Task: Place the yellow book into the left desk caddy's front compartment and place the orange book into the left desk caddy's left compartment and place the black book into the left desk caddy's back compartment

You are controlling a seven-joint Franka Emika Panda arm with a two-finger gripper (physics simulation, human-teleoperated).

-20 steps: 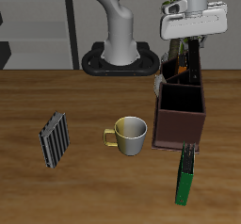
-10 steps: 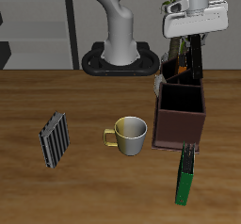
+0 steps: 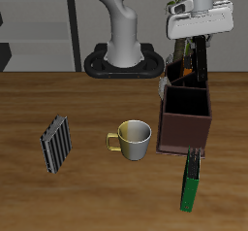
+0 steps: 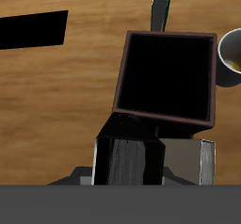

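Hanging straight above the tall dark-brown open-topped desk caddy [image 3: 186,114], the gripper [image 3: 195,47] is clamped on the slim long black book [image 3: 202,58] with its plain matte cover, held upright so its lower end dips into the caddy's rear sections. Nothing has shifted since half a second ago; the arm holds its spot. From the wrist camera the caddy [image 4: 120,70] shows thin brown walls around a deep, square, shadow-black front compartment [image 4: 168,72], and directly beneath the gripper narrower partitioned sections with pale grey page edges [image 4: 204,162] showing. Whether those edges belong to the yellow or orange book I cannot tell. Just past the caddy on its near side stands a slim glossy green book [image 3: 191,179] upright on the wood-grain bench [image 3: 87,191]. Beside the caddy stands a rounded grey-white mug with a yellow handle [image 3: 132,139], and well away from the gripper a black-and-white striped book [image 3: 56,143] stands upright.
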